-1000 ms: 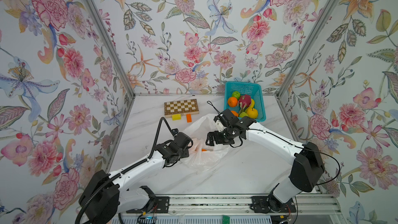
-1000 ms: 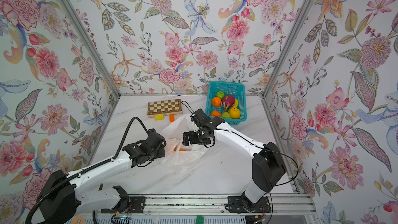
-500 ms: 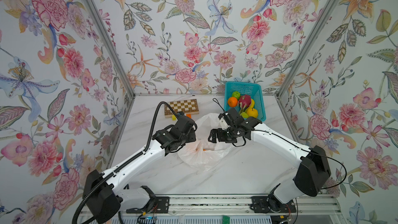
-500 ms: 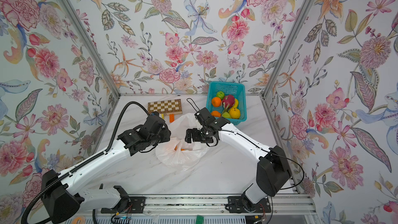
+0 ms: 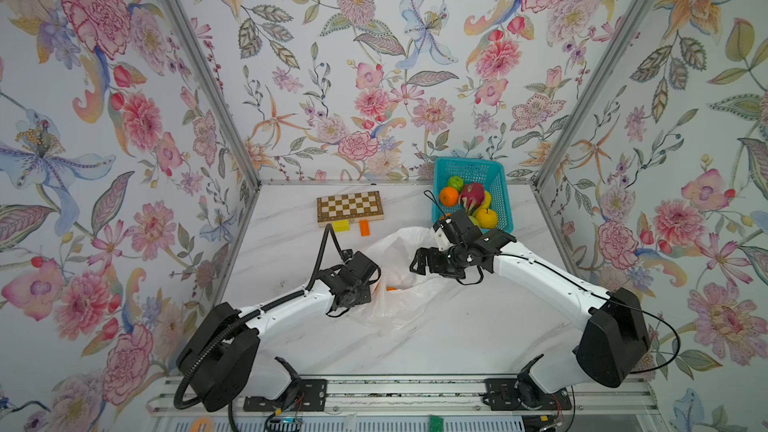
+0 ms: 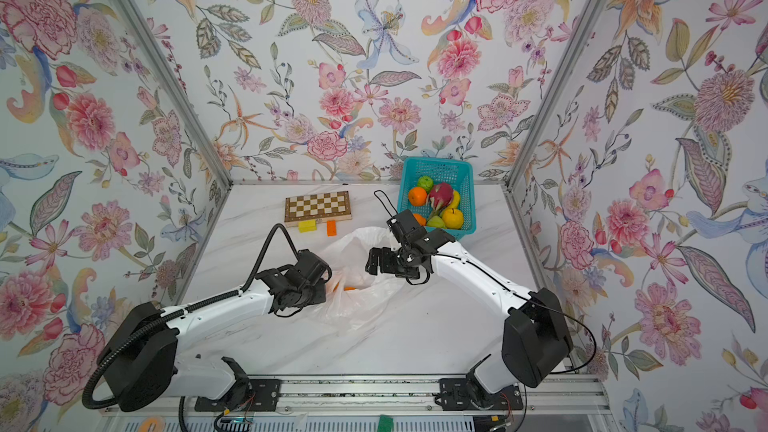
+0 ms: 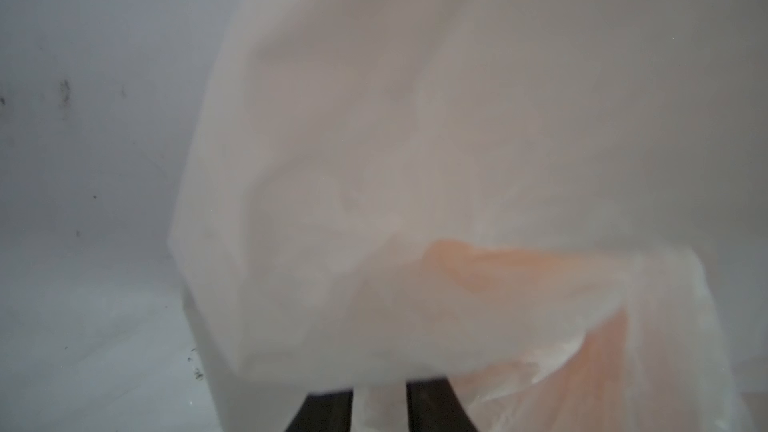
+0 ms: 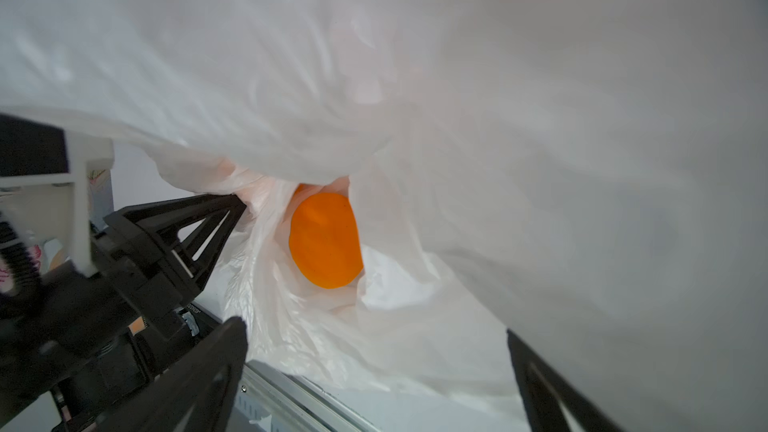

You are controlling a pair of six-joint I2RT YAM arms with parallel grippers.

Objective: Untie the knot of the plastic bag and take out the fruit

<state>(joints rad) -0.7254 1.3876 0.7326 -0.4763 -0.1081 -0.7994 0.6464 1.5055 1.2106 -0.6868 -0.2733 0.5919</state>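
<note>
In both top views the plastic bag [image 5: 399, 297] lies slack in the middle of the frame with its mouth gaping. No knot shows, so I judge the untying done and the emptying in hand. An orange [image 5: 391, 288] peeks from the opening. The left gripper [image 5: 374, 282] sits at the bag's left edge. The right gripper [image 5: 417, 261] hovers spread wide over the bag's upper right part. The basket [image 5: 505, 201], in the upper right, holds other fruit [image 5: 471, 195].

The left wrist view is blurred. Two dark fingers [image 7: 328, 409] stand close together with film between them, but the left gripper is part open and pinches nothing.

The right wrist view shows the orange [image 8: 324, 243] bare in the opening, with the right gripper's jaws wide apart before it. Next, the left gripper needs to move up and over the bag while the right stays about where it is.
</note>
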